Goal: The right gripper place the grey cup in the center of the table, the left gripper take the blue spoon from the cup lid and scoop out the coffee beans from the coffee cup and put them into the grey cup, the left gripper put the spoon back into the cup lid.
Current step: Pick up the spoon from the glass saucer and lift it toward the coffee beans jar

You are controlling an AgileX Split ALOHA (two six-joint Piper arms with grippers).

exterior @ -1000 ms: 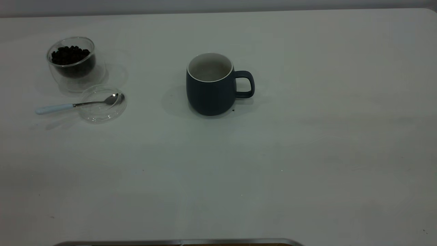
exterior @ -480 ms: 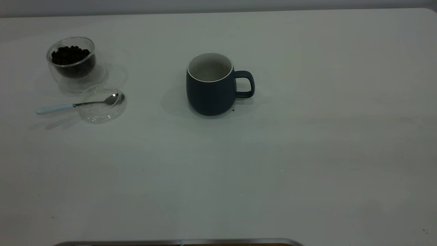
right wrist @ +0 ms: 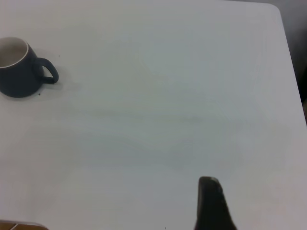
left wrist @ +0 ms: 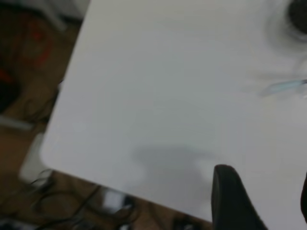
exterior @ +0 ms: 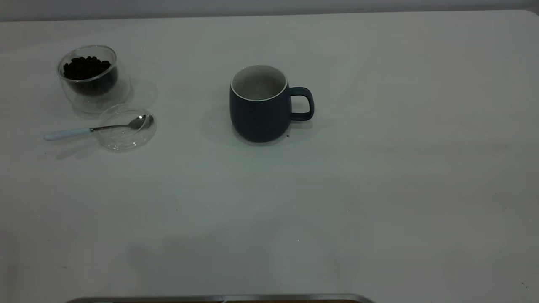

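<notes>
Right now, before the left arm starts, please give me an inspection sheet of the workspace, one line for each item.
Surface: white table, a few small dark specks.
Job's things: grey cup upright near the centre, handle toward the right arm's side, no beans seen inside. Coffee cup holds coffee beans. Cup lid lies just in front of it; blue spoon has its bowl in the lid, handle out over the table.
Clutter: nothing seen.
Grippers: left gripper over the table edge; right gripper over bare table, away from the grey cup.
Cables: several on the floor.
Surroundings: floor beside the table.
</notes>
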